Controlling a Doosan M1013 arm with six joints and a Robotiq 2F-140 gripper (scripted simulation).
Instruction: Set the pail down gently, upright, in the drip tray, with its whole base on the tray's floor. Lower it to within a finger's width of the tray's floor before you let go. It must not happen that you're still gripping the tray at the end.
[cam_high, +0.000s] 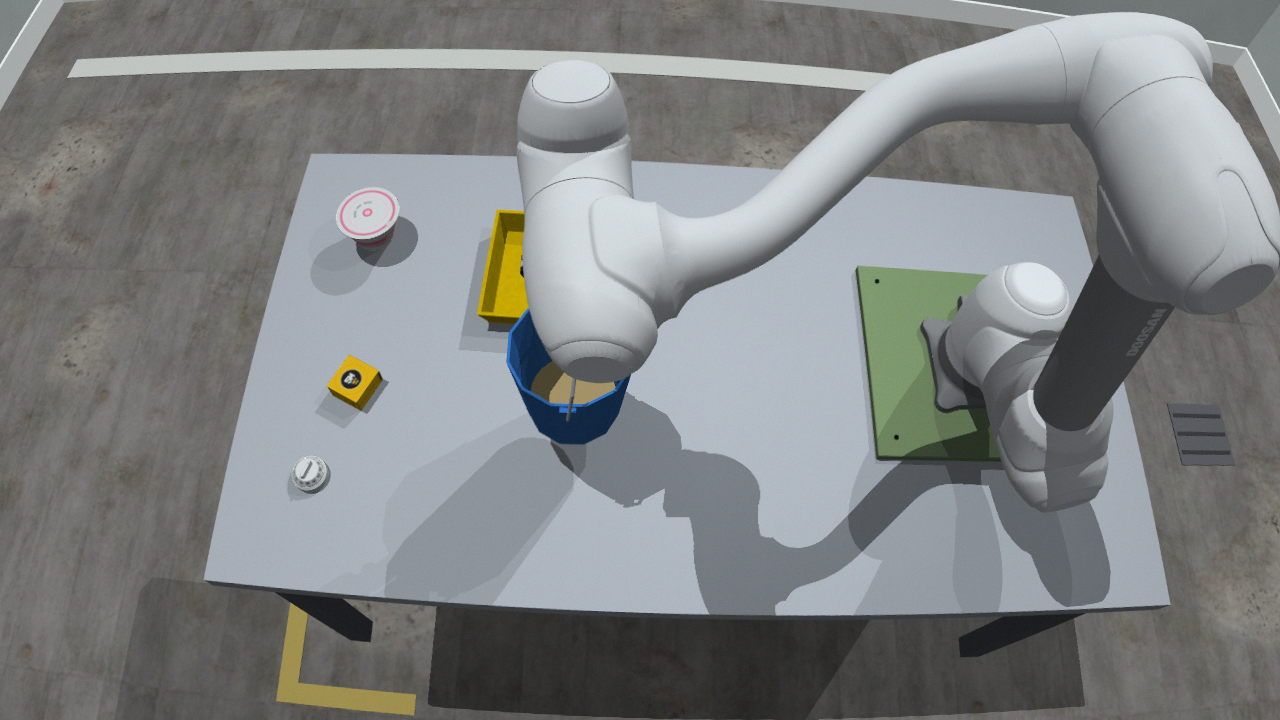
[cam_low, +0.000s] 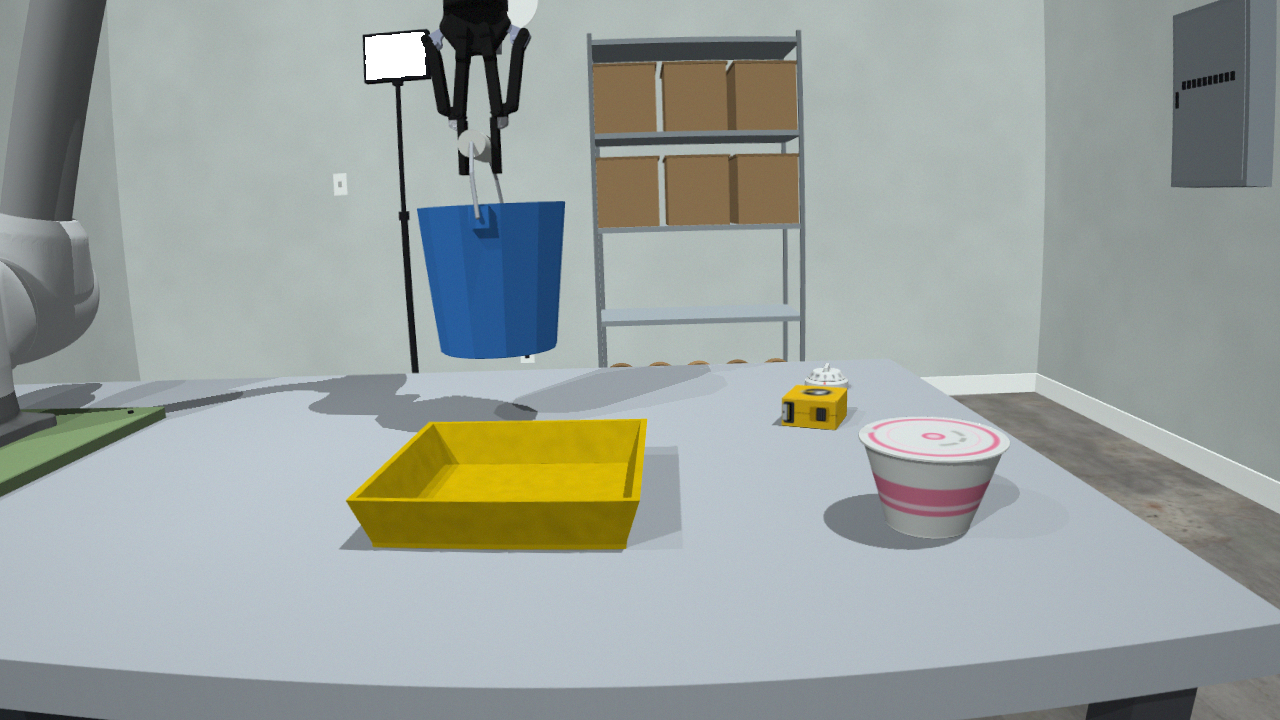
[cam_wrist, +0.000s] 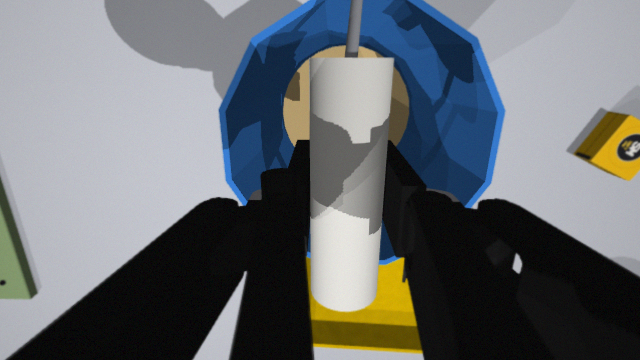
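Observation:
The blue pail (cam_low: 494, 277) hangs upright in the air, well above the table, just behind the yellow drip tray (cam_low: 503, 481). My gripper (cam_low: 475, 147) is shut on the white grip of the pail's handle (cam_wrist: 347, 185). In the overhead view the pail (cam_high: 565, 394) shows under my wrist, with the tray (cam_high: 503, 268) partly hidden by the arm. In the wrist view the pail (cam_wrist: 362, 125) hangs below the fingers and the tray's edge (cam_wrist: 362, 315) shows beneath it. The tray is empty.
A pink-striped white cup (cam_low: 932, 474) stands right of the tray. A small yellow box (cam_low: 812, 407) and a white dial timer (cam_low: 825, 375) lie behind it. My green base plate (cam_high: 921, 362) is at the other end of the table.

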